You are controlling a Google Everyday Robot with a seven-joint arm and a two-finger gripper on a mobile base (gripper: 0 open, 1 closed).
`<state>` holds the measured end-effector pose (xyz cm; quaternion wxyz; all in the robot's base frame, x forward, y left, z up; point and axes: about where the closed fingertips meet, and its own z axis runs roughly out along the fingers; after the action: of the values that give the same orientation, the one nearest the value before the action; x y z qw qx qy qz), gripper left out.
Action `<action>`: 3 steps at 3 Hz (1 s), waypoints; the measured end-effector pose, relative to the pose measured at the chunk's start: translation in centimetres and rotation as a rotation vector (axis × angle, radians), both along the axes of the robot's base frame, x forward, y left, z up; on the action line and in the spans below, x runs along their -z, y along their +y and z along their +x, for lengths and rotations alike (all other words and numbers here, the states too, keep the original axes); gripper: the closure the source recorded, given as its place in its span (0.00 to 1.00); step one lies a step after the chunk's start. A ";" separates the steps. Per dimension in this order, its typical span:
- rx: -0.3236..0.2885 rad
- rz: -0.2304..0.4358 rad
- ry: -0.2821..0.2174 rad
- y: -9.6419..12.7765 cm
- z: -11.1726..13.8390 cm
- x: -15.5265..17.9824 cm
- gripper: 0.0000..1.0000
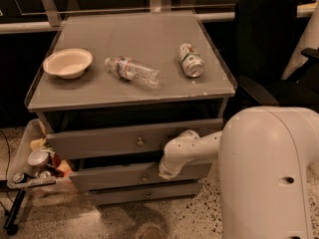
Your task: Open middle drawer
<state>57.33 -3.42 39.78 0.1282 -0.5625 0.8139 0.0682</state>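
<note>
The middle drawer (109, 176) is a wide grey panel of medium height with a small round metal knob (144, 177) at its centre. It sits between a taller drawer (99, 142) above and a narrow drawer (124, 195) below. My gripper (165, 172) is at the end of the white arm that reaches in from the right. It lies against the middle drawer's front, just right of the knob. The tip is seen at a slant, and the arm hides the part of the panel behind it.
On the cabinet top (139, 39) lie a cream bowl (68, 62), a plastic bottle (132, 71) on its side and a can (191, 60). A black chair (271, 44) stands at the right. A low tray of clutter (35, 161) is at the left. My white body (269, 178) fills the front right.
</note>
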 end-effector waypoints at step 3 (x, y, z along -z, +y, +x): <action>0.000 0.000 0.000 -0.1 0.1 -1.2 1.00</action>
<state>57.41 -3.50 40.97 0.1282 -0.5625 0.8139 0.0682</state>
